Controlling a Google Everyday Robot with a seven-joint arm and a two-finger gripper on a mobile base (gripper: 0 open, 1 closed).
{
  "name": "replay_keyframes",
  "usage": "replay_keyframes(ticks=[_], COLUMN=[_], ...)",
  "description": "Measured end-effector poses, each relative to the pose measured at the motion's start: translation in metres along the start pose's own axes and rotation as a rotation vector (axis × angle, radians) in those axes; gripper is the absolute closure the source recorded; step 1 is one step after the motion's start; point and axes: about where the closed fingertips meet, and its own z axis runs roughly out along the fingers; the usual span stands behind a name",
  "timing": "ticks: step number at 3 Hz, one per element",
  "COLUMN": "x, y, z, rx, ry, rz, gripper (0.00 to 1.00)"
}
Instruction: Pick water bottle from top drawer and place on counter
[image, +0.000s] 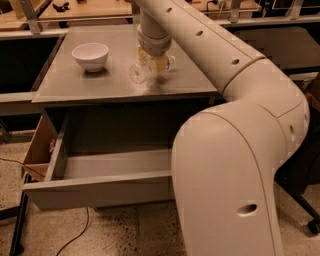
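Note:
The water bottle (137, 73) is clear and lies tilted low over the middle of the grey counter (70, 85), its lower end at the surface. My gripper (154, 64) reaches down from the arm above and is opening around the bottle's right end. The top drawer (100, 192) stands pulled open below the counter, and the part of its inside that shows is bare; the arm hides its right side.
A white bowl (90, 55) stands on the counter's left rear part. My arm's large white body (235, 175) fills the right foreground. A wooden box side (37, 150) shows left of the drawer. A light wooden tabletop (90, 9) lies behind the counter.

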Motion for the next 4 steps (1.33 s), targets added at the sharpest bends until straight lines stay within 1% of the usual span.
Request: replay_keyframes(ticks=[1,2,3,4], x=[0.0012,0.0016,0.0016,0.0016], y=[0.0044,0.0079,0.0079,0.0079], z=[0.0003,0.0003,0.0004,0.0004], rx=[-0.004,-0.011,-0.011,-0.011], ry=[-0.004,-0.005,-0.005,-0.005], rz=[0.023,0.029,0.029,0.029], gripper=[0.39,0.14,0.00,0.00])
